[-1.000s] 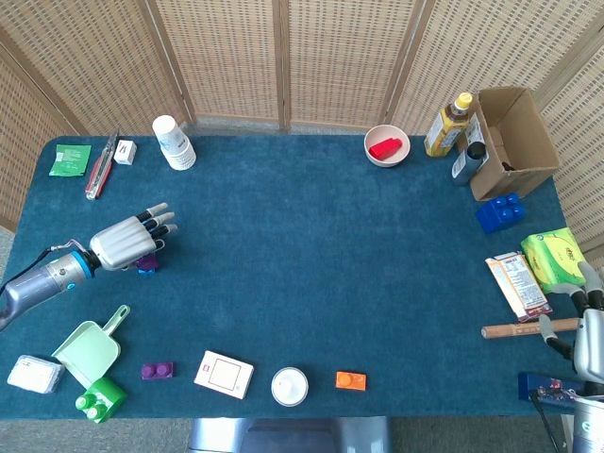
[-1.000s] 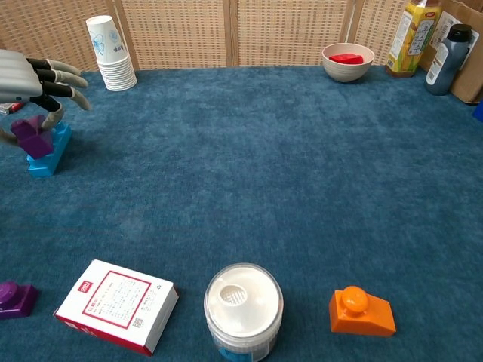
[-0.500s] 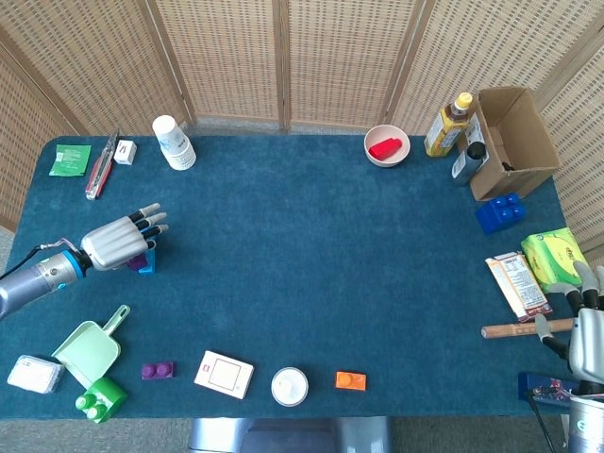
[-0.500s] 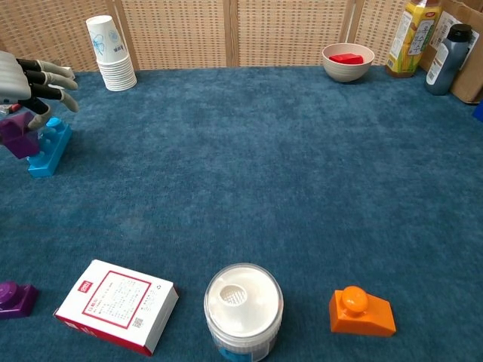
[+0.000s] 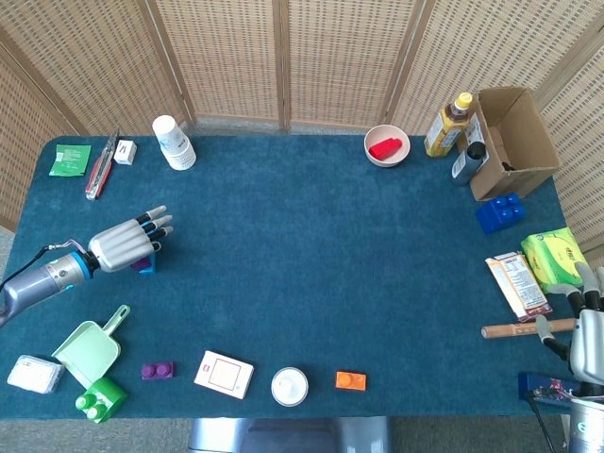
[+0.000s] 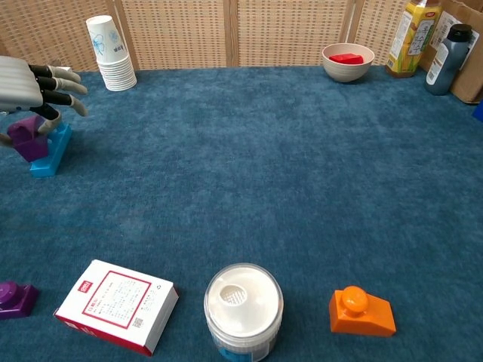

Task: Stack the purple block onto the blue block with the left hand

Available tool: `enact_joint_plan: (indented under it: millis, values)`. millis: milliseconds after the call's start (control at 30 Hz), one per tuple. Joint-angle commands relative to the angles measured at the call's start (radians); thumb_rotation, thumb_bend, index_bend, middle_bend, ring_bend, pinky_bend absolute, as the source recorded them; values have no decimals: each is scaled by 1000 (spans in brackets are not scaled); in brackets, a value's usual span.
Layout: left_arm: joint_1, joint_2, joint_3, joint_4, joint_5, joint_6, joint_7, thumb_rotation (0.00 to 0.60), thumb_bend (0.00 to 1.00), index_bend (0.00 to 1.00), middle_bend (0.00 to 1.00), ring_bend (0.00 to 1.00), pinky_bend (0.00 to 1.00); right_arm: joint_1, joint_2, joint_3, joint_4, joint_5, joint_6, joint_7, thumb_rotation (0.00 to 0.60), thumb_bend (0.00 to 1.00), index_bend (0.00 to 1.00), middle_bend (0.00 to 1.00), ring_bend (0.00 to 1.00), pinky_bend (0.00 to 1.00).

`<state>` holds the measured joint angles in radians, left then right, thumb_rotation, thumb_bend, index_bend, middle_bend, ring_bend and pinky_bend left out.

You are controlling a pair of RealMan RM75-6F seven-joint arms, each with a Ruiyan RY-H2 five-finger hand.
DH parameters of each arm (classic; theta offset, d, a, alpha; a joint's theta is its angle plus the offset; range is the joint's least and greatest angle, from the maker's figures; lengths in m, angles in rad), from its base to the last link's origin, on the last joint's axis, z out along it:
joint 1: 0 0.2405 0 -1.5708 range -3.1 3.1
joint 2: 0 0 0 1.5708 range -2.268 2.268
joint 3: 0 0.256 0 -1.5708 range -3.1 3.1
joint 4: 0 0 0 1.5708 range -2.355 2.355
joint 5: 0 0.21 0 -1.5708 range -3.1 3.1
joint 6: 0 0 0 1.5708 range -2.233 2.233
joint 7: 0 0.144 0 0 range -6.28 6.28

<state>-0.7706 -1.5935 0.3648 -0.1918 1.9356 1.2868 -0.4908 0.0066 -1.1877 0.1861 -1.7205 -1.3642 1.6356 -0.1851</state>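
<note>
The purple block [image 6: 30, 137] is sitting at the left edge of the chest view, touching the top of the blue block [image 6: 51, 149], under the left hand [image 6: 26, 87]. The upper fingers [image 6: 64, 89] are spreading out flat over it; a lower finger seems to be curling against the block, but whether it is gripping cannot be told from either view. In the head view the pair is showing at middle left, mostly hidden by the hand.

The purple block is overhanging the blue one toward the left edge and looking tilted, so it is probably not seated. If the hand is lifting off now, the block could tip off, or a snagging finger could drag both.

The blue block's long axis is running from lower left toward upper right in the chest view; the purple block's own axis is too hidden to tell.

The right hand [image 5: 590, 326] is resting at the lower right of the head view, beside a wooden stick [image 5: 517, 329] on the worktop [image 5: 311, 264], its grasp unclear.
</note>
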Motion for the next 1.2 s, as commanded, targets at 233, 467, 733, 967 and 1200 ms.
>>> enact_joint_plan:
  millis: [233, 467, 733, 967, 1200]
  values:
    - [-9, -17, 0, 18, -3, -3, -22, 600, 308, 620, 208, 76, 0, -5, 3, 1, -2, 1, 7, -1, 600, 282, 376, 141, 0, 0]
    - [-9, -21, 7, 22, 0, -3, -31, 600, 308, 620, 207, 76, 0, -8, 3, 1, -2, 1, 11, -1, 600, 282, 376, 140, 0, 0]
    - [-14, -12, 4, 23, -5, 6, -43, 600, 308, 620, 207, 75, 0, -5, -1, 1, 1, 1, 6, -2, 600, 282, 375, 140, 0, 0]
    - [-10, -10, 12, 24, 0, 9, -44, 600, 308, 620, 207, 75, 0, -7, -1, 0, -1, 1, 9, -4, 600, 281, 375, 141, 0, 0]
    - [-8, -5, 14, 25, 0, 15, -48, 600, 308, 620, 207, 75, 0, -6, -4, 2, -3, -2, 11, -10, 600, 281, 374, 141, 0, 0]
